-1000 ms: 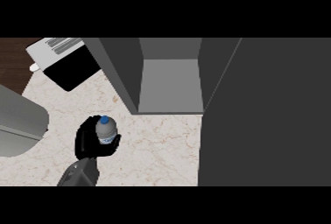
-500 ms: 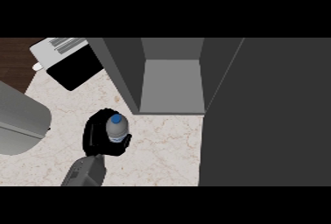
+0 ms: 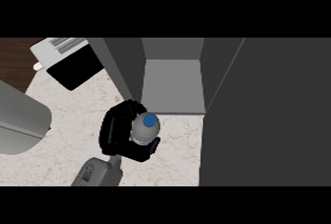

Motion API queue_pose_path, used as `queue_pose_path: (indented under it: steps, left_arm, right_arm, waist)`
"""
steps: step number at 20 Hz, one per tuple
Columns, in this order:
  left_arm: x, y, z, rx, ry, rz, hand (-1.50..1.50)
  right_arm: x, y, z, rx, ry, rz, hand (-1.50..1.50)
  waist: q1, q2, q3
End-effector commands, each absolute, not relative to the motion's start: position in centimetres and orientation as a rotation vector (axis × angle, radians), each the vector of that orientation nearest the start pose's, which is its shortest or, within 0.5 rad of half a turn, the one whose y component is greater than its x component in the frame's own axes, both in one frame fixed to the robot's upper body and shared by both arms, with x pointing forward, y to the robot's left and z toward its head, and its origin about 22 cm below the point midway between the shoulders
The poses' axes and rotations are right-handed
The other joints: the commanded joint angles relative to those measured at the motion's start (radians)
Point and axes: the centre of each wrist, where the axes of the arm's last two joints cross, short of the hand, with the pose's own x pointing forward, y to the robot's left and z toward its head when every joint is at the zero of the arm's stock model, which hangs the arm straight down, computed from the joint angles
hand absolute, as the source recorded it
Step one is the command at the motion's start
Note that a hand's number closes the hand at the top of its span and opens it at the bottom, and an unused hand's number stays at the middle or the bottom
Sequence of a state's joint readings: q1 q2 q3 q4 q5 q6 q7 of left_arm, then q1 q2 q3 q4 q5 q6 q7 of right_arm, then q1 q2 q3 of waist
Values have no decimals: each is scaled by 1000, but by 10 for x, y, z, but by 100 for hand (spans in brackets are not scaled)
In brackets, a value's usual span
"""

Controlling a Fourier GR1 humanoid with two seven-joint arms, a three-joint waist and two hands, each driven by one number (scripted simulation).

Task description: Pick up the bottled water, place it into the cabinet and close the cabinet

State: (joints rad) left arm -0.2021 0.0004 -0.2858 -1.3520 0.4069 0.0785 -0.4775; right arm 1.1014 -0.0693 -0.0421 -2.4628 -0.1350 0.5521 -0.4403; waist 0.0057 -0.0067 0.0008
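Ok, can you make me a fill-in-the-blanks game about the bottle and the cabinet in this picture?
1. The cap on the bottled water is coloured ____.
2. The hand is curled round the ____.
3. The cabinet has its door standing ____.
4. The bottled water is not yet ____ the cabinet; it is just in front of the opening.

Missing words: blue; bottled water; open; inside

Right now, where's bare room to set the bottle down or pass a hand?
Free: the cabinet floor just ahead of the bottled water, and the counter between the rounded grey object at far left and the hand. Crowded: the open cabinet door blocks the right side; the toaster fills the back left.
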Motion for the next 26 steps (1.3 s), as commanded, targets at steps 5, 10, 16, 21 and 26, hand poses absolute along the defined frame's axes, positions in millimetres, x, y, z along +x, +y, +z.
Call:
queue_pose_path:
  steps: [5, 10, 16, 21, 26]
  left_arm:
    - [270, 79, 77, -468, -1870, 120, 150]
    - [271, 54, 97, -382, -1890, 129, 150]
    - [300, 25, 114, -236, -1947, 130, 150]
    - [326, 36, 112, -187, -1906, 145, 150]
    - [334, 25, 106, -116, -1901, 89, 150]
  right_arm:
    - [14, -283, 115, 147, -1925, 193, -150]
    - [14, -280, 129, 128, -1933, 186, -150]
    - [19, -280, 121, 114, -1934, 203, -150]
    - [16, -285, 127, 109, -1930, 214, -150]
    - [14, -300, 124, 101, -1931, 201, -150]
  waist:
    - [-14, 4, 0]
    - [-21, 6, -1]
    - [-34, 9, -1]
    - [-29, 7, -1]
    - [-29, 7, 0]
